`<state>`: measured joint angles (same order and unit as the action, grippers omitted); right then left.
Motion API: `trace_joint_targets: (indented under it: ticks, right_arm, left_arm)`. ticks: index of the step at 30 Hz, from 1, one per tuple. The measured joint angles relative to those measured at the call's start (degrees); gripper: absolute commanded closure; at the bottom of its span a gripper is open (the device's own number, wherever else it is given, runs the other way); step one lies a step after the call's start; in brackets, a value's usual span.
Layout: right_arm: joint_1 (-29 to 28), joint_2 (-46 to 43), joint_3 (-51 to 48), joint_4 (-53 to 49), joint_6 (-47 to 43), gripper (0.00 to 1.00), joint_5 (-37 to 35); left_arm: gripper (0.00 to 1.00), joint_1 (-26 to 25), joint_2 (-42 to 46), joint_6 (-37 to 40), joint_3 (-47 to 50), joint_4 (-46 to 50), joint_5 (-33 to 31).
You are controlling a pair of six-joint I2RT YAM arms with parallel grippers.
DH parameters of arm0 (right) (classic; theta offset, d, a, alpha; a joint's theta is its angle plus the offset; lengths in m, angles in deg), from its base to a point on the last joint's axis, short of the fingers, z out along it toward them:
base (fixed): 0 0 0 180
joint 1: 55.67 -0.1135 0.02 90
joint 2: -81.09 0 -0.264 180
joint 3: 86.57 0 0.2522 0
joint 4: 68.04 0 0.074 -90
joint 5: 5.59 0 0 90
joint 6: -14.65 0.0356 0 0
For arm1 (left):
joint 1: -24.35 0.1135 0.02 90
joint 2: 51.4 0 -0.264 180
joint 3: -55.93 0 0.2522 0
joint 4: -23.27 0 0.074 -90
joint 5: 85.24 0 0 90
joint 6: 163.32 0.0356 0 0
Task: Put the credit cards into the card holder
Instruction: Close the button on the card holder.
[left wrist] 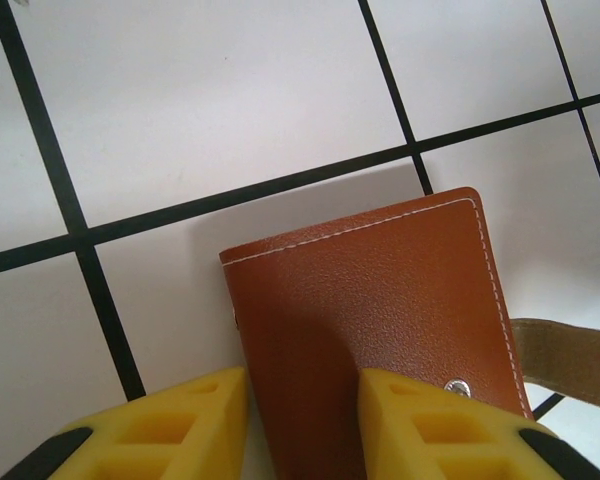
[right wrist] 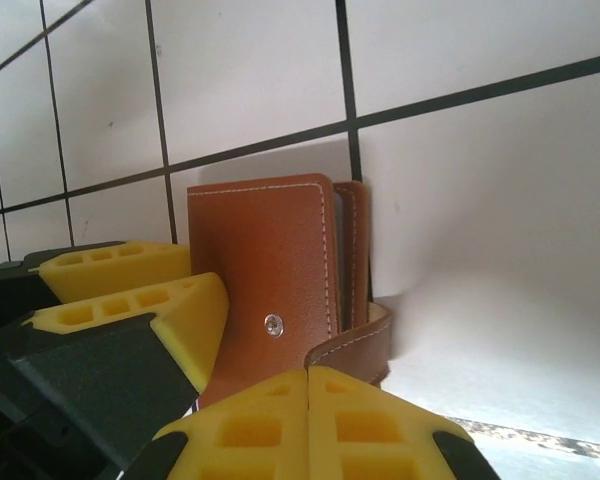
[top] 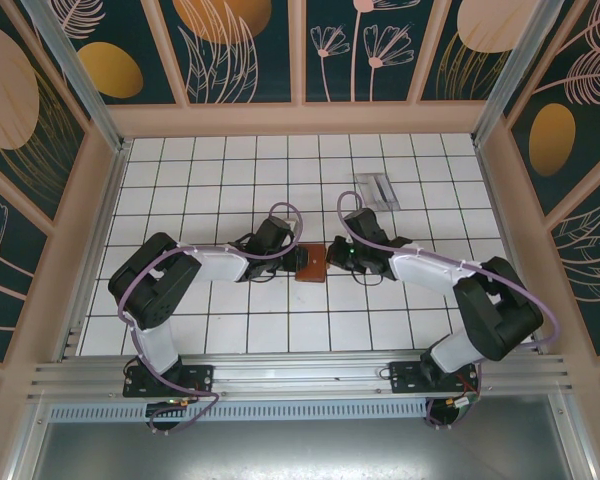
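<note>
Top external: white tiled table (top: 230, 180) w/ dark grout, boxed in by teal wall panels (top: 240, 50) w/ pale leaf/flower line art and orange blobs. Alu rails (top: 300, 372) run along the near edge. The card holder (top: 310, 266) lies mid-table, right btwn the left gripper (top: 292, 257) and right gripper (top: 332, 256), both at its edges. A clear tray (top: 378, 189) sits well apart, further back & to the right.

Left wrist: card holder (left wrist: 380, 300) is reddish-brown, pebbled leather look, pale stitching round the edge. Small silver snap (left wrist: 458, 386) near one edge, tan tab (left wrist: 570, 365) poking out on that side. Left gripper (left wrist: 303, 425) has its yellow fingers (left wrist: 170, 425) spread, w/ the card holder's near end showing in the gap. Not clamped on anything afaict.

Right wrist: card holder (right wrist: 265, 270) flat on the tile, snap side up, second flap peeking out beside it. Right gripper (right wrist: 308, 420) is squeezed fully together. The tab reaches its tips, can't tell if it's pinched. Left gripper's fingers (right wrist: 130, 310) sit at the opposite edge.
</note>
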<state>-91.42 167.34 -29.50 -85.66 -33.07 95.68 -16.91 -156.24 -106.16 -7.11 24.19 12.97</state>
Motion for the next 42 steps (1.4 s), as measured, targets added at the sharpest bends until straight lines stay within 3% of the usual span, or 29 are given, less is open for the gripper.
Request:
trace_joint_targets:
  ticks: [7,18,42]
  right_arm:
    - [-1.62,6.73,2.58,2.03,-0.02,1.00,2.43]
    - [-1.42,9.40,4.31,2.93,-0.02,1.00,5.66]
    - [-0.66,11.85,6.08,3.02,-0.02,1.00,7.80]
  left_arm:
    - [0.71,0.00,0.00,-1.79,0.39,-0.85,0.35]
    - [0.82,0.11,-0.13,-3.76,1.11,-3.02,0.52]
    - [0.85,0.11,-0.13,-4.37,1.90,-4.55,0.28]
